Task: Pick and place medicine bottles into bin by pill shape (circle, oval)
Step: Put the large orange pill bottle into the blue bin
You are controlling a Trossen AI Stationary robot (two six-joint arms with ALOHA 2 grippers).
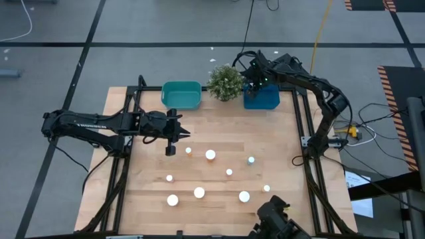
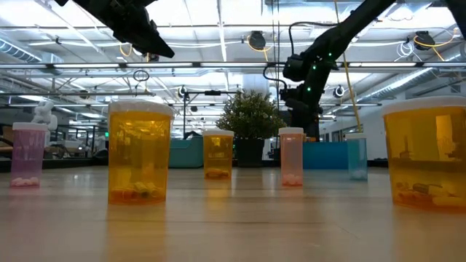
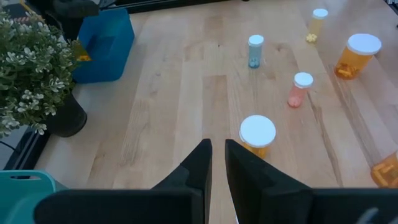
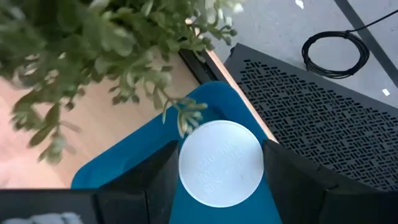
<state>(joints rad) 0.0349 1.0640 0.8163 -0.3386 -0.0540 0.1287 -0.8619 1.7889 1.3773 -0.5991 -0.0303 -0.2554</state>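
white-capped bottle is held clamped between the right gripper fingers over the blue bin, so release is called for next, while the left gripper, nearly closed and empty, is poised above the table.

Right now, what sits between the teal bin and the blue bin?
The green potted plant stands between the teal bin and the blue bin, clearest in the high view.
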